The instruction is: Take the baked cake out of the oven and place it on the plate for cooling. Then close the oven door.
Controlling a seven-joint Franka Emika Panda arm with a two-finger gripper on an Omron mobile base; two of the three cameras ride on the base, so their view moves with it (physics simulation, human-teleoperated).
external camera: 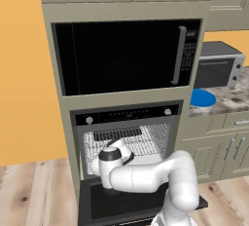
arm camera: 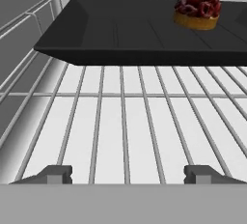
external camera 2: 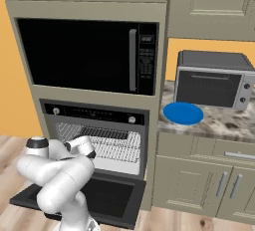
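Fingertips (arm camera: 58, 174) stand spread wide over the wire rack (arm camera: 125, 131), gripping nothing, with open rack between them. Beyond, one dark tray (arm camera: 120, 32) sits with its near edge facing the gripper (arm camera: 128, 175); one cake (arm camera: 198, 6) rests at its far right, well apart. The hand shows at the oven opening in the base views. Door (external camera 2: 107, 195) hangs down. One plate (external camera 2: 183, 113) lies on the counter (external camera 2: 224, 120).

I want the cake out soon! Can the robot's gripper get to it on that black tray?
Probably yes. The oven door is down, the gripper is inside with jaws apart, and nothing stands between it and the cake on the black tray.
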